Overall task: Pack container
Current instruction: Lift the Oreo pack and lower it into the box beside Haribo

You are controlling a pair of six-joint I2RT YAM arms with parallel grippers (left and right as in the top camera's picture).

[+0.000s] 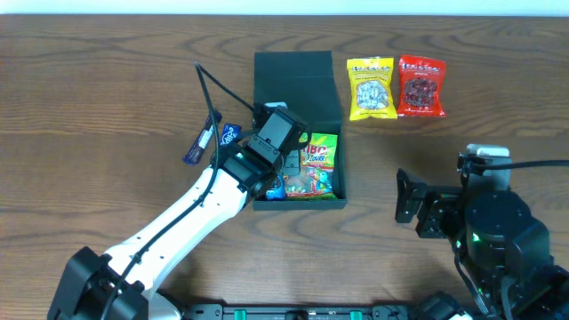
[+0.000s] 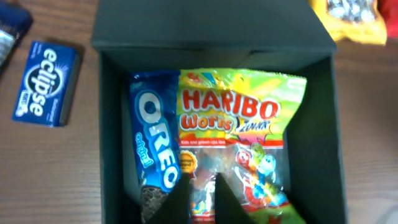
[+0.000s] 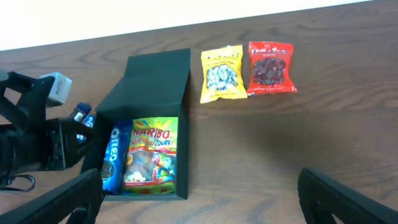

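Observation:
The dark green container (image 1: 298, 76) stands mid-table with its flap lid folded back. Inside lie a blue Oreo packet (image 2: 152, 162) on the left and a Haribo worms bag (image 2: 239, 124) beside it, both flat. My left gripper (image 2: 202, 186) hovers over the near left part of the container (image 2: 317, 124), above the seam between the two packets. Its fingers are shut and I see nothing held between them. My right gripper (image 3: 199, 199) is open and empty, high over bare table to the right of the container (image 3: 155, 74).
A yellow snack packet (image 1: 371, 89) and a red one (image 1: 421, 86) lie side by side at the back right. A blue Eclipse gum box (image 2: 46, 84) and a dark blue packet (image 1: 197, 147) lie just left of the container.

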